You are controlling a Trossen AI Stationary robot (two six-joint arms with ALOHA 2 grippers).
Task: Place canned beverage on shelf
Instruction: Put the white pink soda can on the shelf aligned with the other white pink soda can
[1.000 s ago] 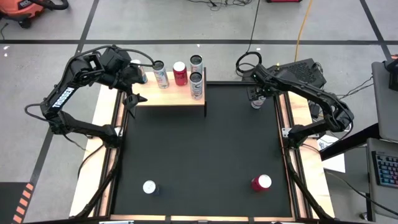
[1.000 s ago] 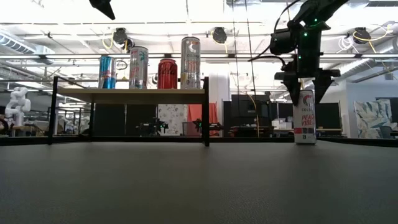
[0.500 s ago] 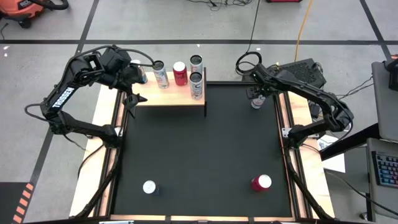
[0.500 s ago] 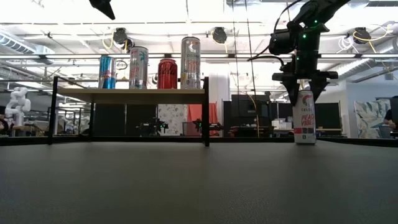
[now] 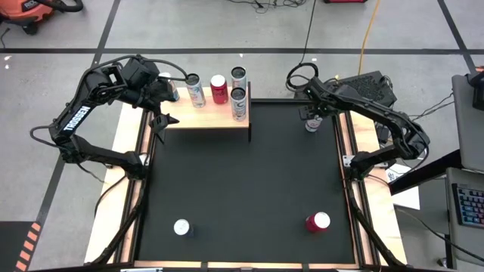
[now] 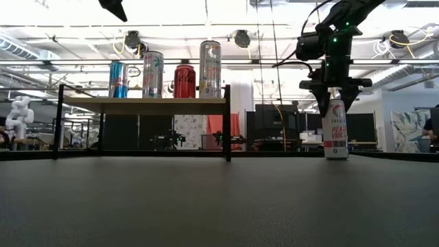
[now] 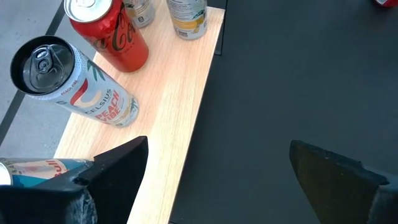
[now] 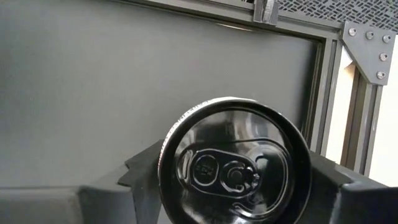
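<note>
Pretty standard lab space: grey concrete floor point(image 5: 227, 30) with dark tape lines point(image 5: 227, 51) crossing it and a yellow cable point(image 5: 368, 30) snaking off past the far side of the worktop. Bright white ceiling with exposed pipes and round fixtures point(image 6: 240, 38) hanging down. There's a keyboard point(image 5: 469, 204) on a desk off to one side, plus an orange shop vac point(image 5: 34, 11) in the corner.

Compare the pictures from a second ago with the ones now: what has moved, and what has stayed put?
The right gripper has drawn its fingers in around the top of the white can at the table's far right; the can has not left the mat. The left gripper stays open by the shelf, and the shelf's cans and the two near cans are unmoved.
</note>
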